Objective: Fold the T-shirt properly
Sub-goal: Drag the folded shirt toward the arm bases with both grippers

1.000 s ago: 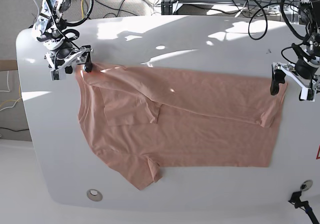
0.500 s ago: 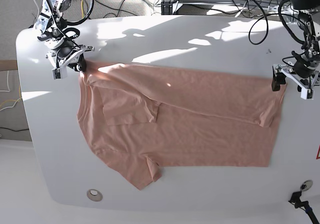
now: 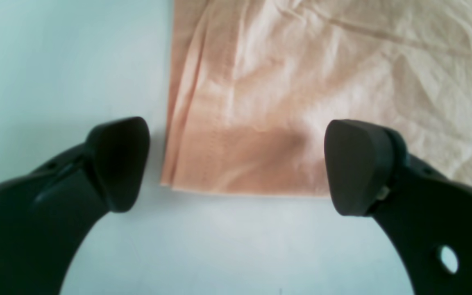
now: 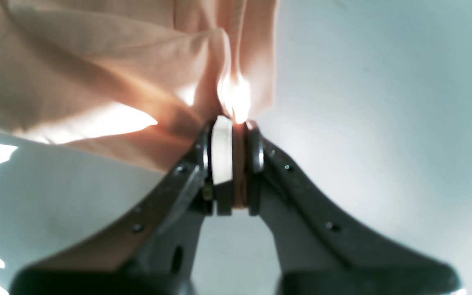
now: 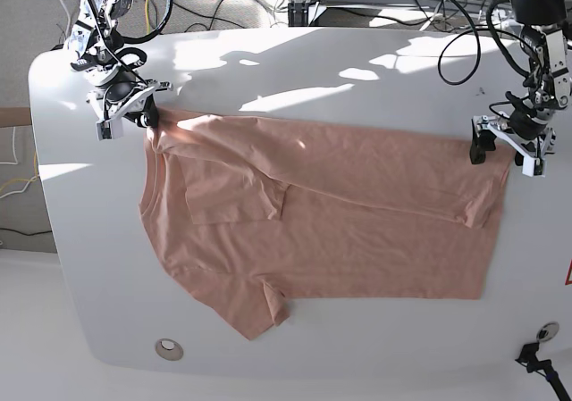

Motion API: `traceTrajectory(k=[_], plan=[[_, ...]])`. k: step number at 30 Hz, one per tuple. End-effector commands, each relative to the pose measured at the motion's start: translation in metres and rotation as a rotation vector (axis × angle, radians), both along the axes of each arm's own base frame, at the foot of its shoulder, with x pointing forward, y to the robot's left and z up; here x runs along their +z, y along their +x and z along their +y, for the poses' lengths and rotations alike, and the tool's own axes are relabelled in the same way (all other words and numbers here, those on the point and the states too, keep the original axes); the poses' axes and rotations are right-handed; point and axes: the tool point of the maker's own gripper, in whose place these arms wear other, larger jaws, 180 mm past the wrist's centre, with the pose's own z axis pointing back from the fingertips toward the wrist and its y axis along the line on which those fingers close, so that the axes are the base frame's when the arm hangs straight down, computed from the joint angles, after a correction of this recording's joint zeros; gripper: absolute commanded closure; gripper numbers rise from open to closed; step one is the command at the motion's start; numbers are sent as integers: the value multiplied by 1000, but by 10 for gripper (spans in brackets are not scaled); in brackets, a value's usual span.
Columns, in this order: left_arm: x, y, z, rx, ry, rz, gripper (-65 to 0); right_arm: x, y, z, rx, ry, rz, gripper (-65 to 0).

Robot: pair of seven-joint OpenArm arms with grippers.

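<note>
The salmon-pink T-shirt [image 5: 340,213] lies spread on the white table [image 5: 357,71], its far edge folded over toward the middle, neckline to the left. My right gripper [image 5: 147,115] is at the shirt's far left shoulder corner, shut on a pinch of the fabric. In the right wrist view the cloth [image 4: 96,82] is clamped between the pads of the right gripper [image 4: 236,164]. My left gripper [image 5: 500,154] stands open at the far right hem corner. In the left wrist view that corner [image 3: 236,164] lies flat between the wide-apart fingertips of the left gripper [image 3: 236,168].
Cables [image 5: 214,8] and frame legs lie on the floor beyond the table's far edge. A round metal fitting [image 5: 168,348] sits near the front left edge. A black clamp [image 5: 536,361] shows at the front right corner.
My right gripper has shut on the shoulder corner and pulled it slightly toward the far side. My left gripper has come down toward the hem corner and stays open.
</note>
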Motion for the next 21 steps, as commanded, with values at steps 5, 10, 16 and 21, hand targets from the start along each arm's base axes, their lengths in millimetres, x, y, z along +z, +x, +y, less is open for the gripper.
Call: traceTrajectory(k=[5,10,16,21], plan=[[-5,-6,5,-3,17,45,-337,-2,-5,-2,13,-20,26,-8],[-5,-6,5,-3,17,45,-57,-1,-5,-2,14,-21,24,-8],[-11,-17,3,-9,18,71,-58,-4,-13,-4,14,-26,39,0],[-23,-51,0,-33,33,130,-58,-4,-35,-4,30,-51,67,0]])
